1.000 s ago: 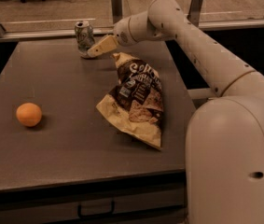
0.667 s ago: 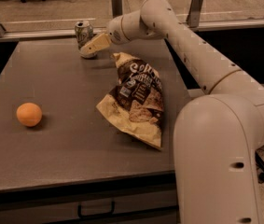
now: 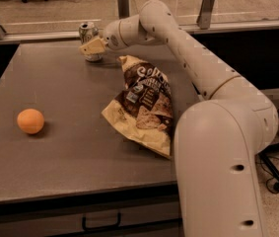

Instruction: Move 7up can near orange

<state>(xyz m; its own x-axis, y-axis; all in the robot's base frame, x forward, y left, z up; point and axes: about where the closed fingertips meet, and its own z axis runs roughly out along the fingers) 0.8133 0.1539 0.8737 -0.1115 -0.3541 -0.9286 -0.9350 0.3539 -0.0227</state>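
Observation:
The 7up can (image 3: 87,32), silvery with a pull-tab top, stands upright at the far edge of the dark table (image 3: 55,167), left of centre. My gripper (image 3: 92,48) reaches in from the right and sits right against the can's lower front, covering part of it. The orange (image 3: 30,121) lies alone on the left side of the table, well in front of the can and far from the gripper.
A brown-and-yellow chip bag (image 3: 144,102) lies in the middle of the table, between the can and the front right corner. My arm (image 3: 198,68) arches over the table's right side. A rail with posts (image 3: 123,1) runs behind the table's far edge.
The gripper has moved left along the far edge and closed in on the can, now overlapping its lower part. The can, orange and bag have not moved.

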